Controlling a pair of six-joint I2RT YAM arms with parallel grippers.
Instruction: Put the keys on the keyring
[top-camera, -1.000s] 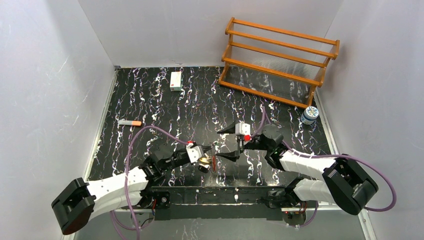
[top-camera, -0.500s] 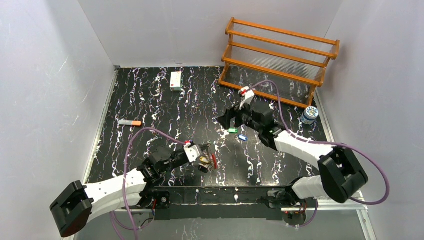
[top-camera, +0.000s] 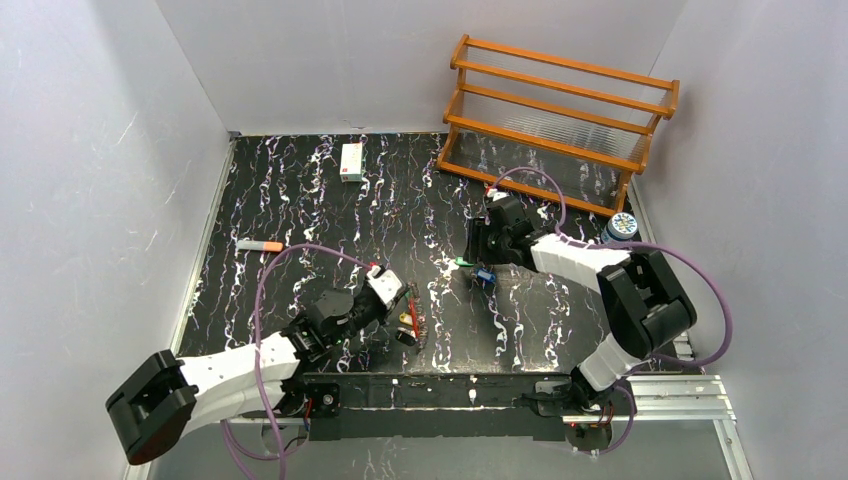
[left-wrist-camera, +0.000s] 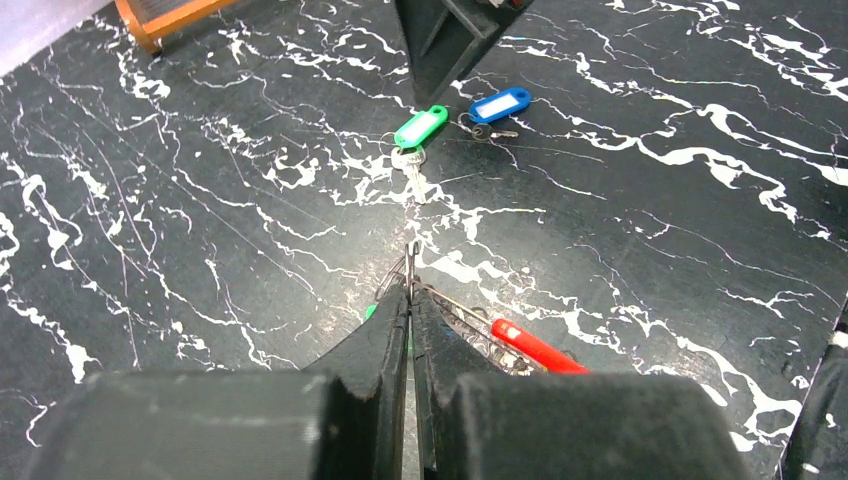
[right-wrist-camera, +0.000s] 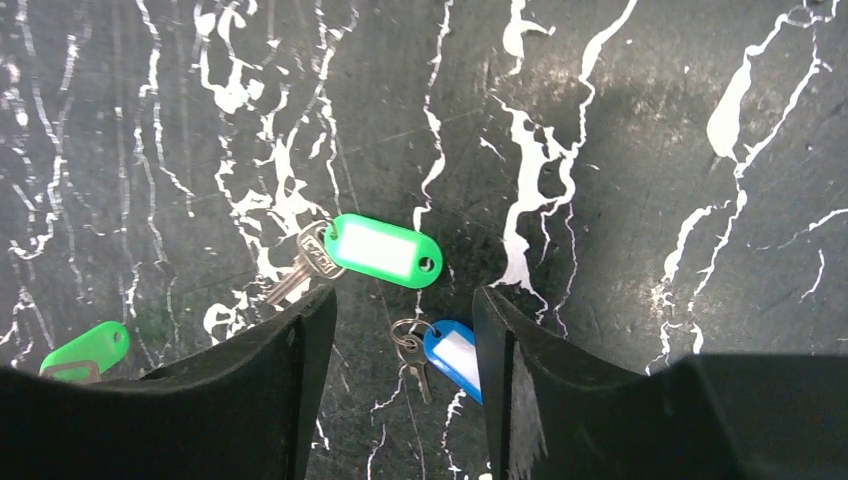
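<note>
Right, left gripper (left-wrist-camera: 410, 288) first: its jaws are pressed together on the thin wire of the keyring (left-wrist-camera: 530, 345), and the red segment sticks out just to the right of the fingers. From above, the keyring (top-camera: 413, 322) sits at that gripper's (top-camera: 400, 303) tip near the front of the table (top-camera: 300, 200), red piece and a small cluster of metal showing.

Over to the right gripper (top-camera: 475, 268), well apart from the keyring toward mid-table. Its jaws stand apart, tips low over the marbled top, and nothing is clamped. In the wrist view the gripper (right-wrist-camera: 405, 300) straddles the blue key (right-wrist-camera: 455, 358): the blue tag lies between the fingers (right-wrist-camera: 290, 380) with its little ring and key beside it, close against the right-hand finger, though I can't tell if it touches. The green key (right-wrist-camera: 385, 250) lies flat just ahead of the tips, its metal blade pointing toward the left-hand finger. Both tags carry white inserts; I can read no writing on them.

Both keys lie loose on the table, side by side, green key (left-wrist-camera: 420, 127) and blue key (left-wrist-camera: 498, 104) in the left wrist view too.

Further off: a white box (top-camera: 351, 161) with a red mark too small to read, a marker (top-camera: 261, 245) and a rack (top-camera: 560, 125).
</note>
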